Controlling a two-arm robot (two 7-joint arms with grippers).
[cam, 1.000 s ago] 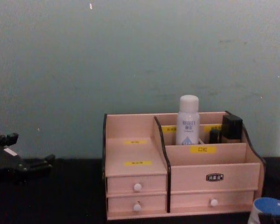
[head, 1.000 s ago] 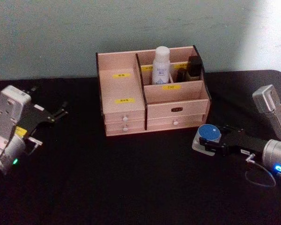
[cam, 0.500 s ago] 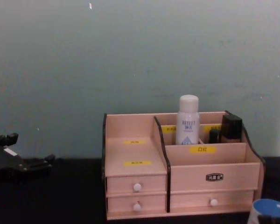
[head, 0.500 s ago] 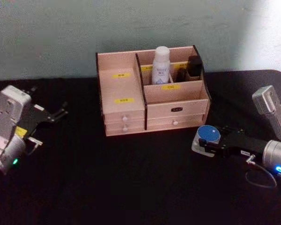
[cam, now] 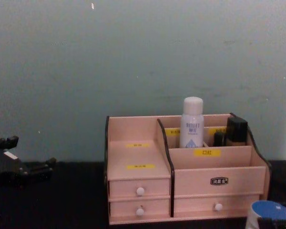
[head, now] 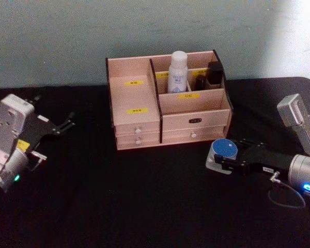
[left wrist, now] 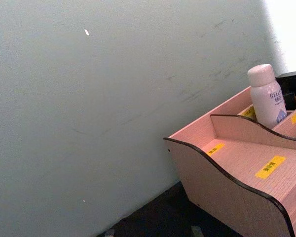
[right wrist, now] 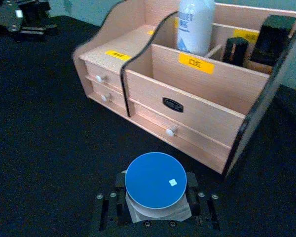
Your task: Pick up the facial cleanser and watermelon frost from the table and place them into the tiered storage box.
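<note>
right pincer [head: 220, 161] is closed on the blue-lidded jar [head: 225, 149], lower right of the frame, before the tiered storage box [head: 194, 110]; if carried too low, the jar could be knocked against the box front. left pincer [head: 62, 125] is parked at left.

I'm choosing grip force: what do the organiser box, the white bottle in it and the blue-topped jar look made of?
Organiser box: thin pale wood or board, matte, dark cut edges. White bottle: probably plastic, smooth, slight sheen, printed label. Jar, in the right gripper: smooth blue lid, whitish body, likely plastic, unsure. Left gripper idle at far left.
</note>
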